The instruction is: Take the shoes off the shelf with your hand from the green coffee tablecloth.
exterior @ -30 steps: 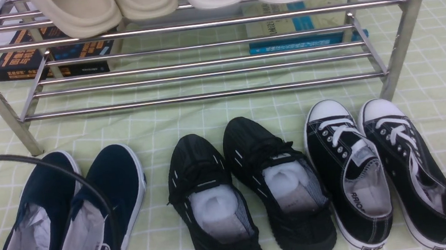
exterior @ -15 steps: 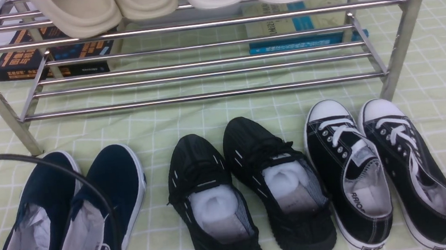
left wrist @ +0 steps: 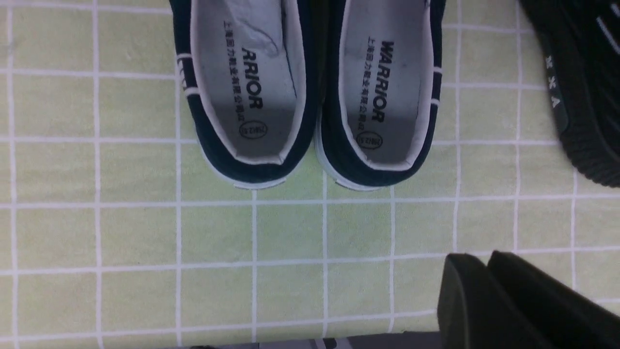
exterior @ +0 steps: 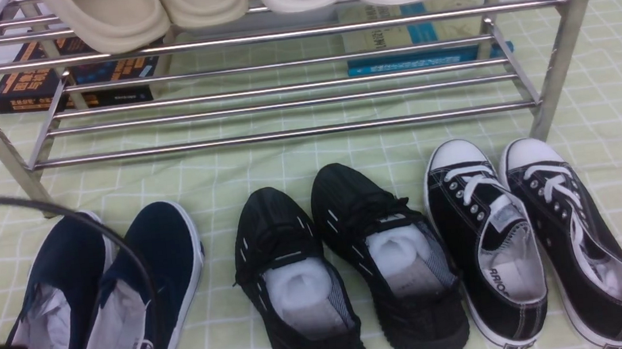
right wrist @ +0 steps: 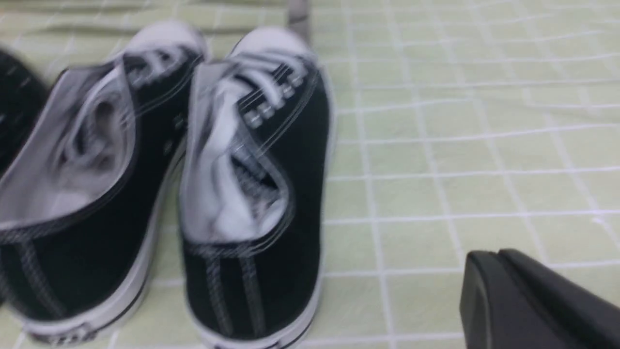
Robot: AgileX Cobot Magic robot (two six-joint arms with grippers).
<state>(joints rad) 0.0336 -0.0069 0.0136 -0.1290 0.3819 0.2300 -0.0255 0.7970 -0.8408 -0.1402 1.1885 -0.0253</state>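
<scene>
The all-black knit shoes [exterior: 299,280] stand side by side on the green checked tablecloth [exterior: 616,107], in front of the chrome shelf [exterior: 281,106], white paper stuffing inside. One black ribbed sole shows in the left wrist view [left wrist: 581,121]. My left gripper [left wrist: 484,259] is shut and empty over the cloth, just behind the heels of the navy slip-ons [left wrist: 252,72]. My right gripper [right wrist: 489,259] is shut and empty over bare cloth, beside the black canvas sneakers [right wrist: 252,194]. No multi-fingered hand shows.
Navy slip-ons [exterior: 144,290] stand left of the black shoes, white-toed canvas sneakers [exterior: 465,210] right. Beige slippers [exterior: 155,9] sit on the shelf's upper tier. Books [exterior: 75,78] lie behind the shelf. My left arm's cable [exterior: 122,252] arcs over the slip-ons.
My right gripper has drawn back out of the front view at the lower right. My left arm and its cable have shifted a little. The shoes have not moved.
</scene>
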